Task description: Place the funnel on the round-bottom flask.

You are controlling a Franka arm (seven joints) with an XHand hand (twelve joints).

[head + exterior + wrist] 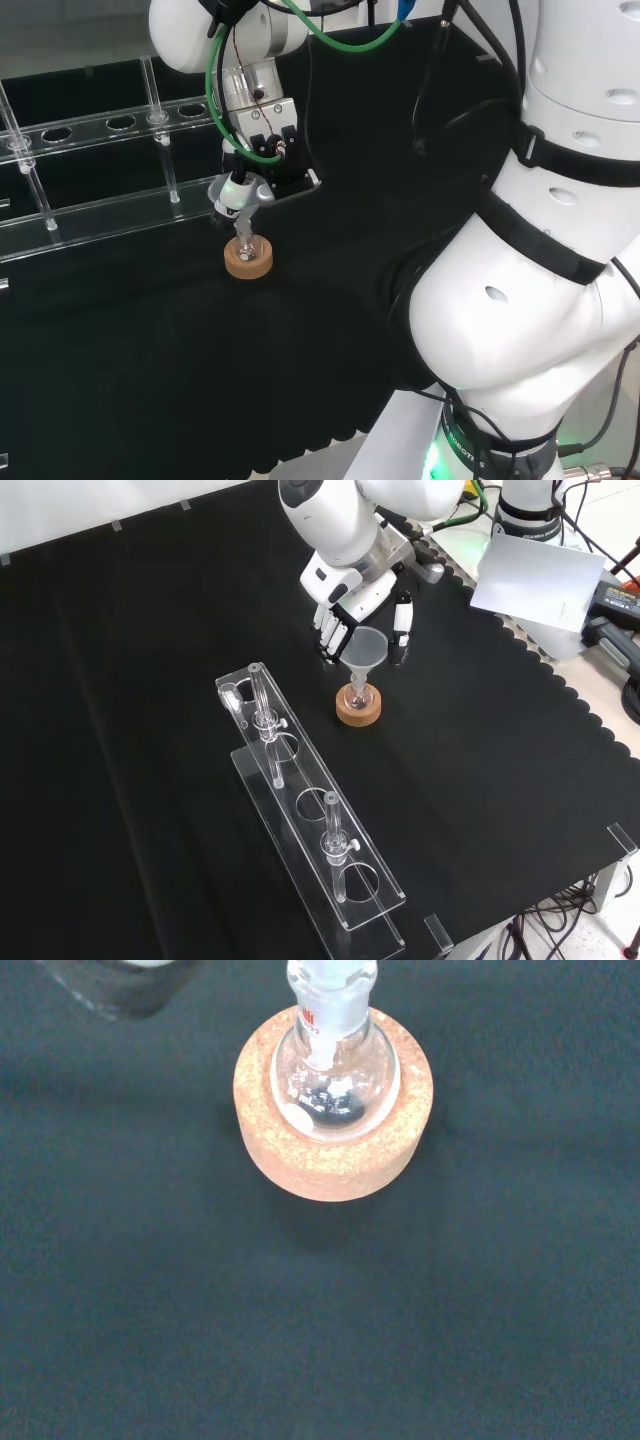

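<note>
Overhead, in the head view, the hand (240,195) is seen directly above the cork ring (247,258), with its fingers closed around the funnel (237,205), whose stem points down at the round-bottom flask (245,246) seated in the ring. From the front view, the funnel's wide cone (368,648) is seen pinched between fingers and thumb just above the cork ring, its stem reaching into the flask neck; a clear rack (310,815) lies on the black surface (120,730) near the ring. At the wrist view, the flask bulb (335,1075) is shown nested in the cork ring, upright.
</note>
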